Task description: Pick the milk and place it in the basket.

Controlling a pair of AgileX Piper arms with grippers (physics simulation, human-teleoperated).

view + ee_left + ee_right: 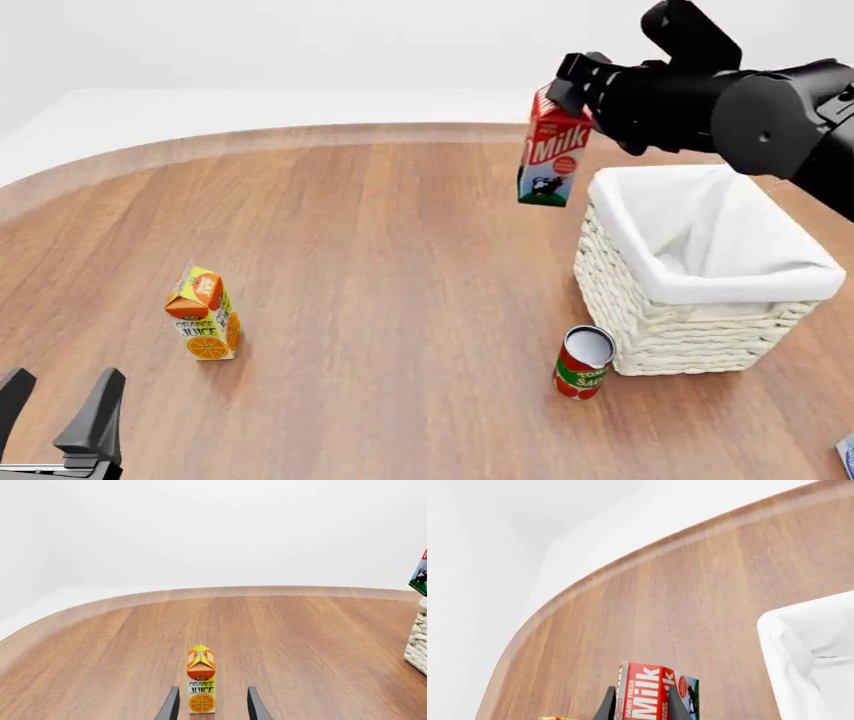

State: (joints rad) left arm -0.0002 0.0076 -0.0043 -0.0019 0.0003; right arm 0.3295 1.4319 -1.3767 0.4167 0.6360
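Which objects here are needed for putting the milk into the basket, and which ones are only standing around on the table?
Part of the job:
- red gable-top milk carton, held in the air by the right gripper
- cream-white woven wicker basket with white cloth lining

Only standing around:
- orange-yellow juice carton, upright, in front of the open left gripper
- small red tomato sauce can, beside the basket

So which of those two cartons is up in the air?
The red gable-top milk carton, clamped in the right gripper beside the wicker basket. The orange-yellow juice carton stands on the table.
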